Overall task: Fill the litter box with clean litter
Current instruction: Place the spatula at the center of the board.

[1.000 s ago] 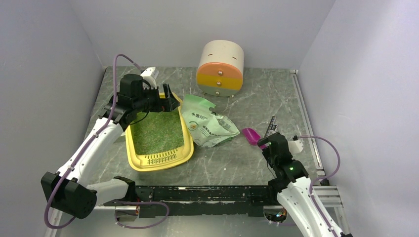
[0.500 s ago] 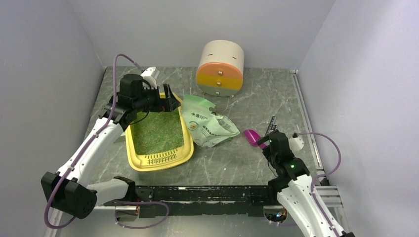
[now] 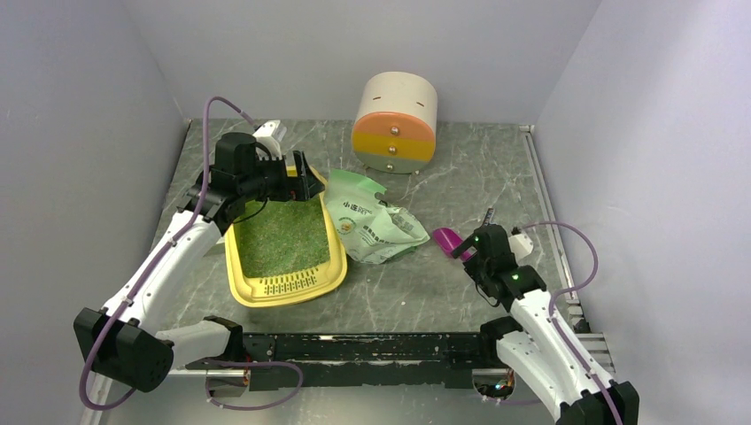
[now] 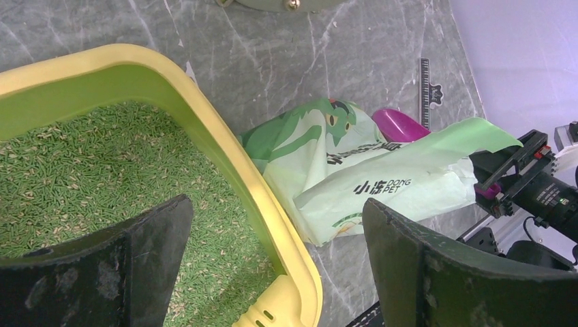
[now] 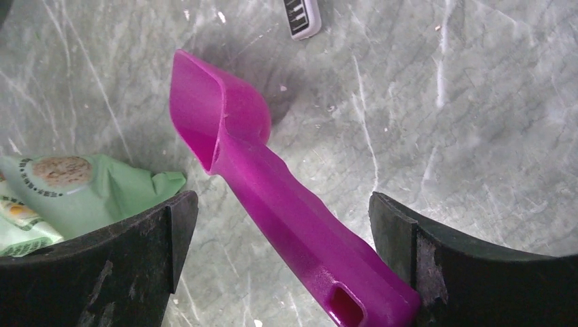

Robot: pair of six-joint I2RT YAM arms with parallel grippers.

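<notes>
The yellow litter box [image 3: 285, 292] lies at the left of the table, its floor covered with greenish litter [image 3: 283, 237]. My left gripper [image 3: 301, 181] hangs open and empty over its far right corner. In the left wrist view the open gripper [image 4: 276, 252] straddles the box's right rim [image 4: 225, 143], with litter [image 4: 82, 170] under the left finger. My right gripper [image 3: 468, 246] is open, low at the magenta scoop [image 3: 447, 241]. In the right wrist view the scoop's handle [image 5: 272, 184] lies between the open gripper's [image 5: 283, 252] fingers, its end against the right finger.
A pale green printed bag [image 3: 376, 226] lies crumpled between the litter box and the scoop, and shows in both wrist views [image 4: 382, 184] [image 5: 82, 191]. A round beige-orange-yellow drawer cabinet [image 3: 396, 124] stands at the back. A black ruler [image 3: 485, 226] lies beyond the scoop.
My right gripper has turned a little and opened slightly wider around the scoop's handle. The left arm has not moved.
</notes>
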